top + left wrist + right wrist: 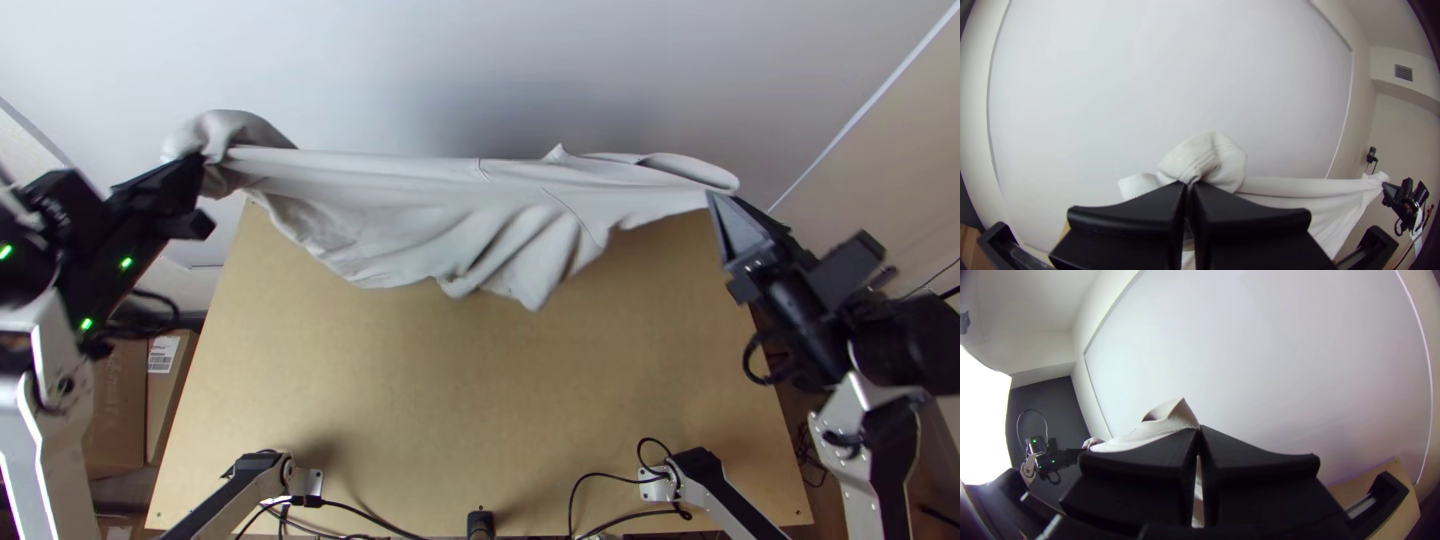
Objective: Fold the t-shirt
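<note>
Clock directions per top view, table centre as hub. Pale grey cloth t-shirt (420, 205) is strung between both grippers across the table's 12 o'clock side, partly past the far edge. Upper edge runs nearly straight; the rest drapes toward 6 o'clock in loose folds, ending in a blunt point. Not folded flat.

Left black wide-fingered gripper (201, 166), at 10 o'clock: fingers closed together, pinching the shirt by a bunched end; double stitching shows right at the tips in its wrist view. Some cloth bulges past them.

Right black wide-fingered gripper (712, 199), at 2 o'clock: fingers closed together too, nipping the opposite end at the tips.

Light wooden rectangular table (480, 390) is under the shirt's lower folds; contact, can't tell. Brown cardboard box (118, 410) sits off the table at 8 o'clock.
</note>
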Robot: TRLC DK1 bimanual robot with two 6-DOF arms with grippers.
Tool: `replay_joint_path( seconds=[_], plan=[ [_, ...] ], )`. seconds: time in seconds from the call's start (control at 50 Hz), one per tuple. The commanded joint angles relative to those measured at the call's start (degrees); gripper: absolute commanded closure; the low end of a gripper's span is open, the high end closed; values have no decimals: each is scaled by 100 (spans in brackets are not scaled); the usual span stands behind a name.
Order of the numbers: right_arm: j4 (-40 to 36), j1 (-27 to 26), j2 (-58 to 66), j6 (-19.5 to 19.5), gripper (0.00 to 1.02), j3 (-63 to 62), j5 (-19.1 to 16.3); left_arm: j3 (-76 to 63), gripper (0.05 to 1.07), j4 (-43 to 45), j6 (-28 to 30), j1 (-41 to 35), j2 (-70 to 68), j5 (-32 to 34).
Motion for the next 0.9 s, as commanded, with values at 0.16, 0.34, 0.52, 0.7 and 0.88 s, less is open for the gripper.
replay_joint_path(
  seconds=[0.16,0.34,0.52,0.7,0.88],
  plan=[
    [-357,-311,-773,-36,100,748,319,91,105,332,-359,96,-944,-373],
    [-524,-276,-720,-36,100,1293,319,82,105,359,-438,96,-1260,-329],
    [-726,-241,-579,-18,100,933,328,-814,105,25,-438,87,-1374,-30],
    [-199,-329,-518,-36,100,-728,337,-2510,105,253,-236,-45,-1524,181],
    [856,-496,-324,34,100,-2354,328,-4163,105,1229,81,-168,-1383,155]
  ],
)
